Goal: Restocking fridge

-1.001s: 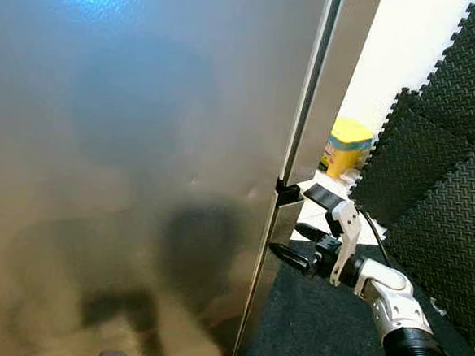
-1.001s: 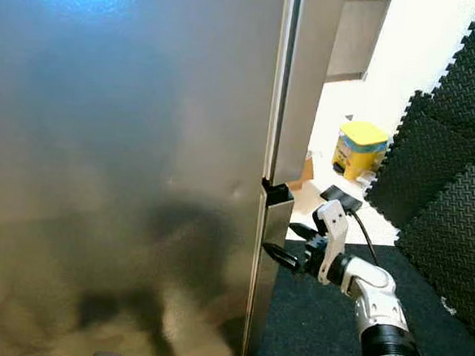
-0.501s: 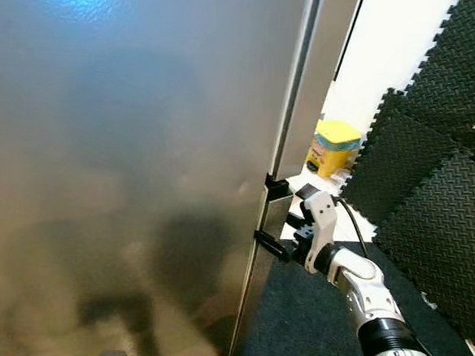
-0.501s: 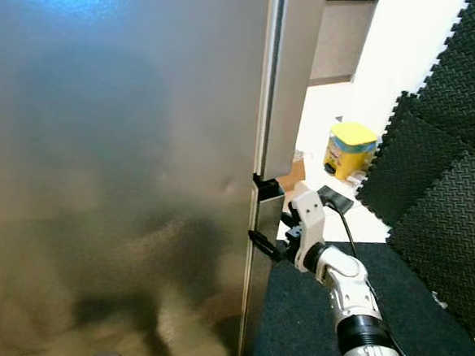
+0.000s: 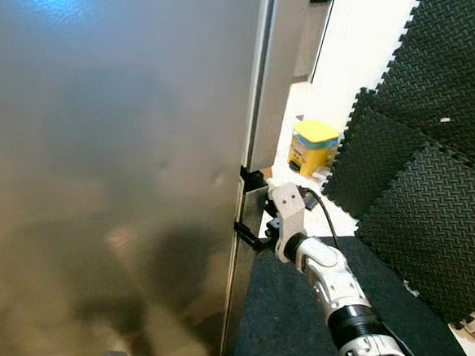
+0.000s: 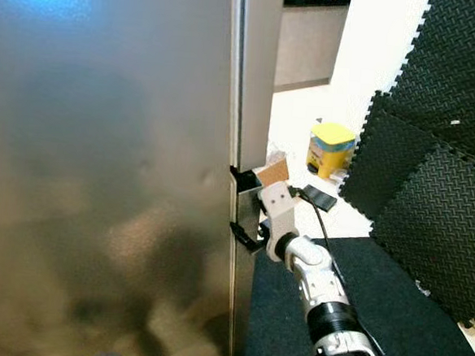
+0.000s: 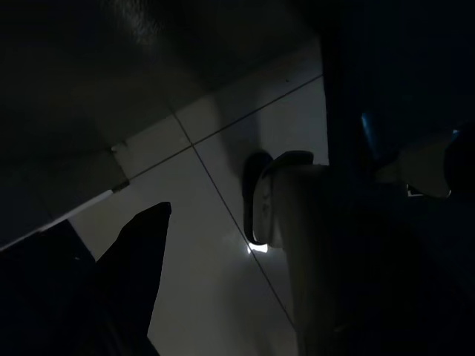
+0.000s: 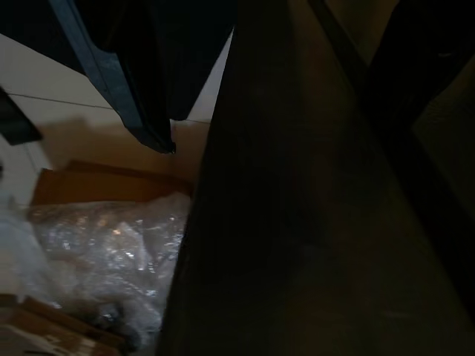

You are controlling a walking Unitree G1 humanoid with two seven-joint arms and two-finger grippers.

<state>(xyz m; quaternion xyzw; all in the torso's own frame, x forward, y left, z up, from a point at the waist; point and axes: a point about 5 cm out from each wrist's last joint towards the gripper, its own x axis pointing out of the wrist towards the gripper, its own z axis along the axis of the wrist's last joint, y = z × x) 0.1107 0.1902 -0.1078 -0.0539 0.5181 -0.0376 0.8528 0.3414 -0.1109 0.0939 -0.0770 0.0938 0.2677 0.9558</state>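
Note:
The stainless steel fridge door (image 5: 108,161) stands closed on the left. My right gripper (image 5: 251,233) is at the door's right edge, just below the black recess in that edge. Its lower black finger (image 6: 244,235) lies across the front of that edge. In the right wrist view the door edge (image 8: 282,222) runs between two spread fingers (image 8: 111,67), so the gripper is open around it. The left wrist view is dark, with one black finger (image 7: 133,267) over pale floor tiles.
A yellow tub (image 5: 314,147) sits on the floor past the fridge. Black foam mats (image 5: 418,158) lean against the right wall. A dark floor mat (image 5: 292,328) lies under my right arm. Cardboard and plastic wrap (image 8: 104,230) lie beside the fridge.
The camera has swung right relative to the fridge. My right gripper has moved slightly further onto the door's edge, its fingers now on either side of it.

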